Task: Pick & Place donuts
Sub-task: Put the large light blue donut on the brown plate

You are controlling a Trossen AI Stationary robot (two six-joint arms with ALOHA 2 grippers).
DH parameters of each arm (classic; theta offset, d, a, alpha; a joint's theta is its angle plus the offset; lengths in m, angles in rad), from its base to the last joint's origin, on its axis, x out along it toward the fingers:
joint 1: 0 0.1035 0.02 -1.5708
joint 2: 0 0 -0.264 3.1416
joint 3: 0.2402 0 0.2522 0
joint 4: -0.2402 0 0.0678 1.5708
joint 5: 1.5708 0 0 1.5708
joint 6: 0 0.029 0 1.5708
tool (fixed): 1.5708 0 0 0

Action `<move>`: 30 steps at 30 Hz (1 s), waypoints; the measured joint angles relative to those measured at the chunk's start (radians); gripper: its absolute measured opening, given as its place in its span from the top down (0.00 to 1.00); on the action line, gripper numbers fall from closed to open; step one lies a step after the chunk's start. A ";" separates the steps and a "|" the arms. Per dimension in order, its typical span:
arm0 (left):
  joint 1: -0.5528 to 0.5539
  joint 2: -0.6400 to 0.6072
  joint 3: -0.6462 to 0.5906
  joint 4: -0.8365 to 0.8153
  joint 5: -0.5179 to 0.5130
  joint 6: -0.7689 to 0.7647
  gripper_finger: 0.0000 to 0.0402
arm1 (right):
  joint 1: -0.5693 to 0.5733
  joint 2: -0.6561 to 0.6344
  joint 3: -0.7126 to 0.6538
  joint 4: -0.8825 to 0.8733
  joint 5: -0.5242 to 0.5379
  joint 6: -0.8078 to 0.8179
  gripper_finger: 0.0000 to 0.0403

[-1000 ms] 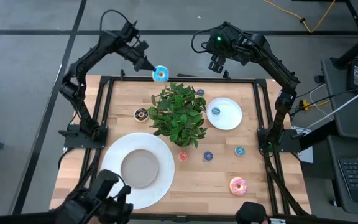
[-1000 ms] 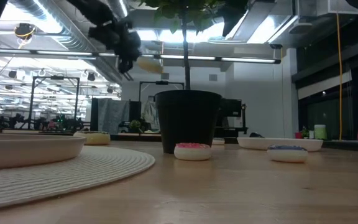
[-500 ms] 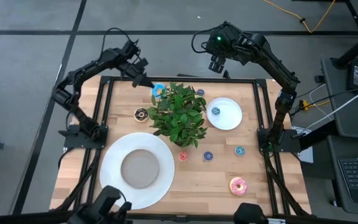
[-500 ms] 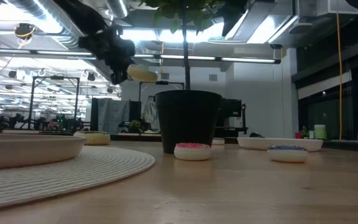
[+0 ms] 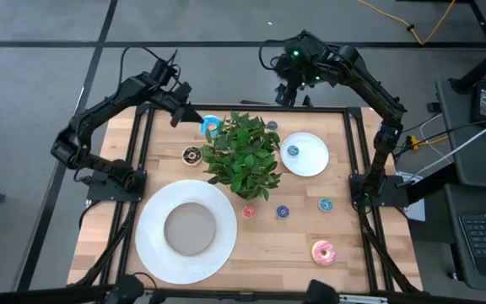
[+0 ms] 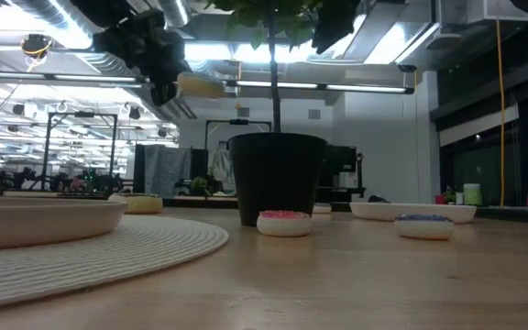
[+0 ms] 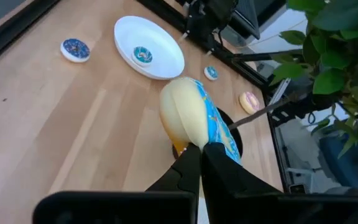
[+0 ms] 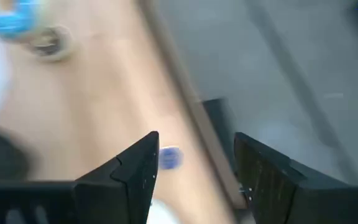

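The light-blue-frosted donut point(image 5: 210, 126) is held clamped in the left gripper point(image 5: 194, 121) above the table, beside the plant point(image 5: 243, 154); the right gripper point(image 8: 194, 171), apparently raised, is seen with jaws apart.

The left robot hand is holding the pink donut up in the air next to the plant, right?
Not quite. The left gripper is holding a donut up beside the plant, but it is the light-blue-frosted donut, as the left wrist view shows. The pink donut lies on the table, seen in the high view.
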 joint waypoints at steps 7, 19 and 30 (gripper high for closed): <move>-0.005 -0.035 -0.032 -0.001 -0.017 -0.019 0.99 | -0.060 0.002 -0.163 0.141 -0.235 0.052 0.49; -0.005 -0.040 -0.033 0.006 -0.012 -0.022 0.99 | -0.122 -0.078 -0.505 0.340 -0.207 0.050 0.49; -0.005 -0.040 -0.033 0.007 -0.007 -0.025 0.99 | -0.170 -0.375 -1.059 0.797 -0.116 0.199 0.49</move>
